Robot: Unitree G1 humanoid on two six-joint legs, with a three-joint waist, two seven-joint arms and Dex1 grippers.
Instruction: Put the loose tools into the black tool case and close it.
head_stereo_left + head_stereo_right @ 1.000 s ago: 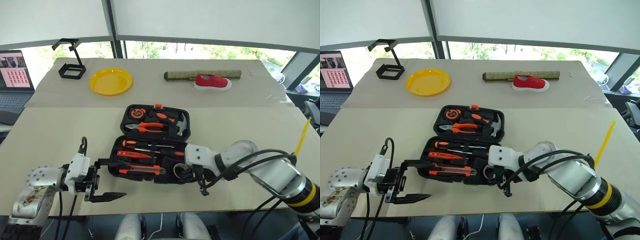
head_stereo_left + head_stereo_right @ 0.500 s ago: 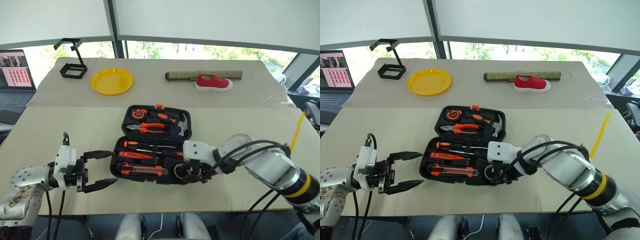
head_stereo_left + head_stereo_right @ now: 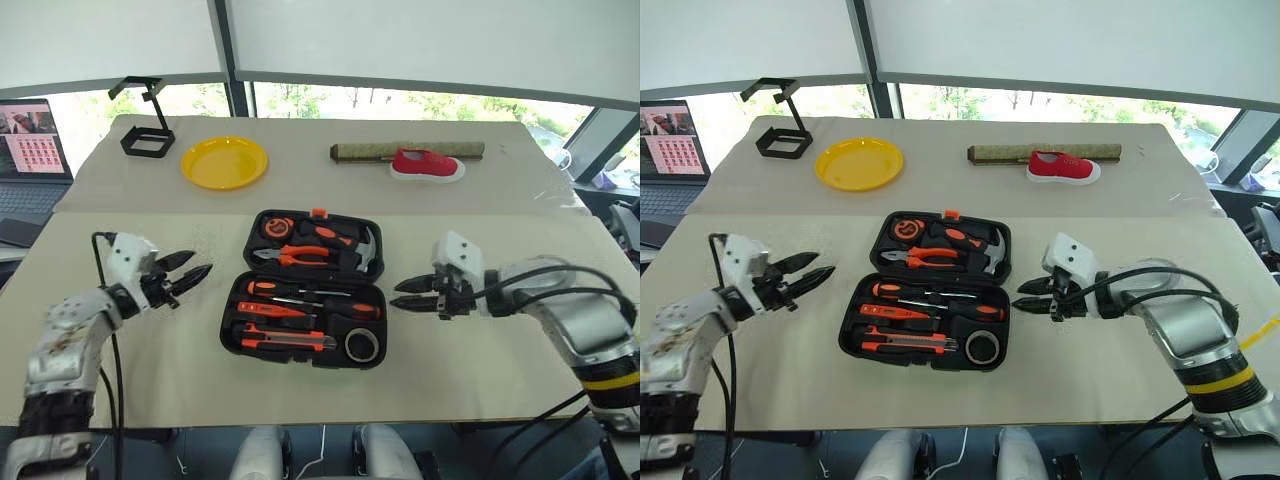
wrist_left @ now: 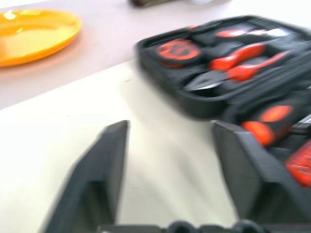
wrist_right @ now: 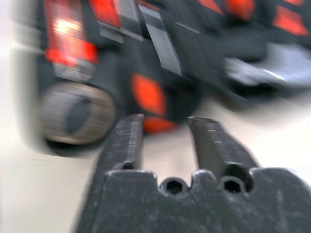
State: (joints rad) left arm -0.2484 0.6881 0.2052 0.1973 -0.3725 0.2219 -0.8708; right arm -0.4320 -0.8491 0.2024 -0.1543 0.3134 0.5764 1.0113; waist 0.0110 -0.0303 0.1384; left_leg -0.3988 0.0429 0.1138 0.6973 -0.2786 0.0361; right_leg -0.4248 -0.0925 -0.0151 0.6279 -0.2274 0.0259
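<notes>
Grippers flank the open tool case, lid not yet down

Tools all sit in their moulded slots now, by the look of it: two long screwdrivers (image 3: 300, 291), the slim orange tester (image 3: 268, 310), the utility knife (image 3: 285, 343) and the tape roll (image 3: 362, 346) fill the near half of the black tool case (image 3: 303, 288), lying flat open on the bench (image 3: 480, 360). Only closing seems left. Left gripper (image 3: 190, 272) hangs just off the case's left edge, fingers parted a little, empty, touching nothing. Right gripper (image 3: 405, 295) mirrors it off the right edge (fingers a narrow gap apart, also empty). One either side, pointing inward, a sensible stance, I'd judge, for folding the two halves together.
</notes>
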